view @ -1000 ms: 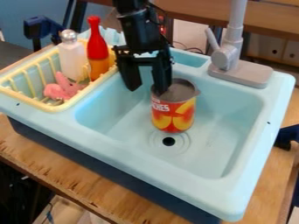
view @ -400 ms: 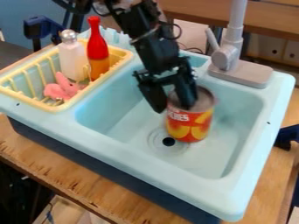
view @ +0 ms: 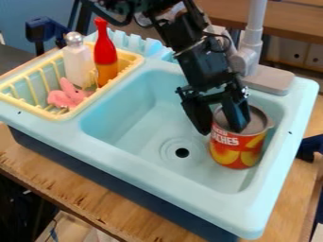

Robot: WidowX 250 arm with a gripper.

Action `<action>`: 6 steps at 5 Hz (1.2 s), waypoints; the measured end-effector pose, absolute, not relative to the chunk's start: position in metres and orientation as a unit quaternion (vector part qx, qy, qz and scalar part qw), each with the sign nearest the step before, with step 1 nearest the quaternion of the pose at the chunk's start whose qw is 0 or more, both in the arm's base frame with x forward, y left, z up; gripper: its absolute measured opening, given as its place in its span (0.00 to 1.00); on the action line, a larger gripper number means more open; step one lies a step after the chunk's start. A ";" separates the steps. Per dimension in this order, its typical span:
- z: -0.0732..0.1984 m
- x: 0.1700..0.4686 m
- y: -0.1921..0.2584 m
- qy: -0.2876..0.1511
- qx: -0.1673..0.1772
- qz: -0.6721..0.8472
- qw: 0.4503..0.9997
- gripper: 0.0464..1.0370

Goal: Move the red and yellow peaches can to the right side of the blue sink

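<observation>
Nearest is the wooden desk [view: 82,198], then the near rim of the toy sink [view: 139,163], with the drain [view: 182,152] in the basin floor behind it. Right of the drain and a little farther back, the peach can [view: 236,150] stands upright in the basin, close to the right wall.

The end effector [view: 222,130] is open over the can's left edge, one finger inside the mouth and the other outside to the left, with the can wall between. The step seems to be steering the can by that wall. To do it well, keep the pressure low and sideways so the can slides flat instead of tipping, and ease off near the right wall; a lift would first need both fingers firm against the metal.

Farther left, the yellow rack [view: 56,115] holds a pink toy [view: 66,97], a white bottle [view: 77,66] and a red-and-orange bottle [view: 106,54]. At the far right stands the grey faucet [view: 252,35], its top cut off and its handle partly behind the arm.

Hard to make out: whether the inner finger touches metal, whether the can meets the basin wall, and the can's far side, which is hidden.
</observation>
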State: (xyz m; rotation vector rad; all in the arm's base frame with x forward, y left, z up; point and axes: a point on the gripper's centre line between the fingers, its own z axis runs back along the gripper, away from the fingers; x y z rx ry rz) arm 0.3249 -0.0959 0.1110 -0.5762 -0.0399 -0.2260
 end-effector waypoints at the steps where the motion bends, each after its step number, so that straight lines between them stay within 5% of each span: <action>1: 0.113 0.323 -0.095 -0.015 -0.255 -0.095 0.962 0.97; 2: 0.124 0.316 -0.089 -0.014 -0.171 -0.079 0.982 0.97; 3: 0.143 0.313 -0.081 -0.026 -0.132 -0.068 0.989 0.96; 4: 0.162 0.302 -0.078 -0.032 -0.131 -0.075 0.988 0.97; 6: 0.186 0.264 -0.036 0.039 -0.015 -0.086 0.995 0.96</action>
